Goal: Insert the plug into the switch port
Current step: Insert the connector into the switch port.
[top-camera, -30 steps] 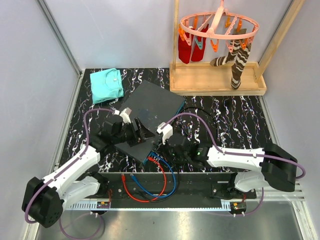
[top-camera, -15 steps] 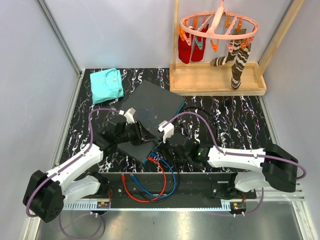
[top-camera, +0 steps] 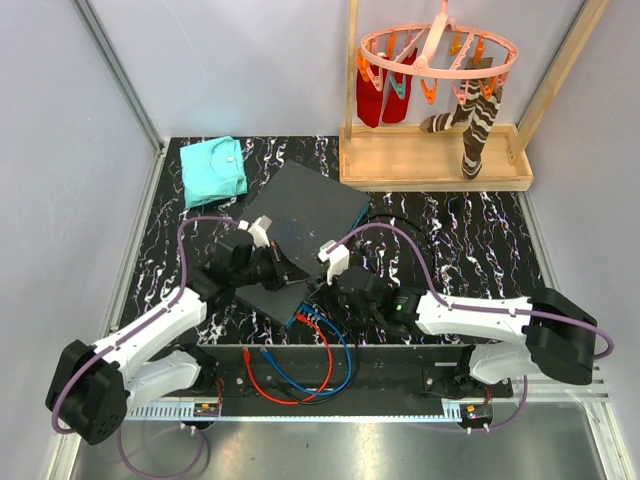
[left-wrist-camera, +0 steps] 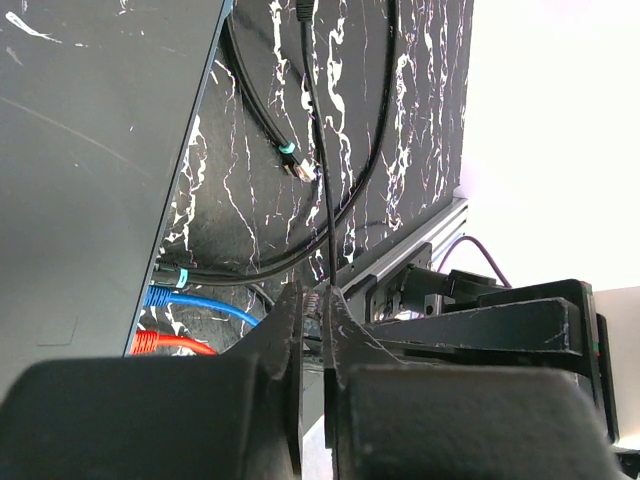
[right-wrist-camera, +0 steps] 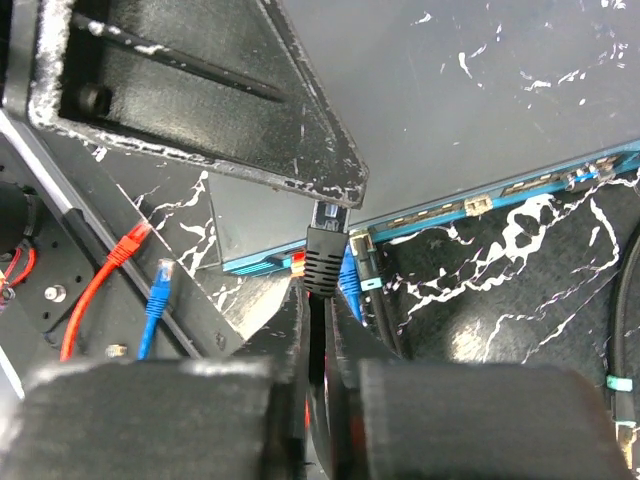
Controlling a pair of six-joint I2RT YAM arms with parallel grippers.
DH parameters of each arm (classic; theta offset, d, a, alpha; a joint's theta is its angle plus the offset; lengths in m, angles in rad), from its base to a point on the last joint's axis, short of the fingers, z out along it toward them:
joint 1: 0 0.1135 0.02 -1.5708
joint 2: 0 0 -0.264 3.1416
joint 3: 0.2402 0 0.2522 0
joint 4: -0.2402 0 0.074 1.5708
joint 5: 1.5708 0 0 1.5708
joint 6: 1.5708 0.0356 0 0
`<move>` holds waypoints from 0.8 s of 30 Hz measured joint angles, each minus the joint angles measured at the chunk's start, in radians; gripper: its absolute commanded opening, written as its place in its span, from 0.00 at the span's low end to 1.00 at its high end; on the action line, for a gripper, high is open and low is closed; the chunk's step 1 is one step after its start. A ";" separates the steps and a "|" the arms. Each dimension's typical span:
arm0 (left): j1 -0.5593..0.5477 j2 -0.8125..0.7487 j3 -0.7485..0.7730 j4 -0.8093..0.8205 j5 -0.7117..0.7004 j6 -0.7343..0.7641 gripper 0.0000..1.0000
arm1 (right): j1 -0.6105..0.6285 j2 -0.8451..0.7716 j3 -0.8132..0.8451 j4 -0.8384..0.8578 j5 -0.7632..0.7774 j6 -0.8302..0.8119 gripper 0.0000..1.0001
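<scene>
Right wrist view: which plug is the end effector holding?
The black ribbed plug, pinched in the right end effector. The loose red plug and blue plug lie untouched at left.

The switch (top-camera: pixel 300 212) looks matt grey metal; in the right hand (right-wrist-camera: pixel 318 300) is a ribbed black plastic plug (right-wrist-camera: pixel 322 263), behind the left hand (left-wrist-camera: pixel 322 300) a smooth cable (left-wrist-camera: pixel 318 150); the tabletop (top-camera: pixel 480 248) is glossy.
</scene>
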State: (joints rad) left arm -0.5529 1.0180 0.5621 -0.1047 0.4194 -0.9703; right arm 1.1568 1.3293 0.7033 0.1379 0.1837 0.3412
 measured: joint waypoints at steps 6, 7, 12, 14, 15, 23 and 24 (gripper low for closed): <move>-0.006 -0.051 0.000 -0.030 -0.045 0.005 0.00 | -0.002 -0.021 0.045 -0.083 0.002 0.028 0.48; -0.005 -0.060 0.000 -0.037 -0.057 0.006 0.00 | -0.003 -0.023 0.055 -0.092 0.001 0.030 0.50; -0.005 -0.071 0.000 -0.091 -0.103 0.013 0.00 | -0.019 -0.023 0.124 -0.192 -0.003 0.041 0.56; -0.005 -0.071 0.000 -0.113 -0.116 0.016 0.00 | -0.021 -0.021 0.152 -0.227 -0.004 0.041 0.56; -0.005 -0.071 0.000 -0.120 -0.121 0.017 0.00 | -0.021 -0.016 0.171 -0.244 -0.005 0.041 0.56; -0.005 -0.071 0.002 -0.154 -0.145 0.020 0.00 | -0.022 0.068 0.266 -0.307 -0.027 0.040 0.50; -0.005 -0.071 0.003 -0.157 -0.145 0.020 0.00 | -0.023 0.078 0.271 -0.315 -0.030 0.041 0.50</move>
State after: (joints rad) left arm -0.5583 0.9466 0.5652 -0.2615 0.2745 -0.9501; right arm 1.1343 1.4075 0.9745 -0.1776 0.1539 0.3820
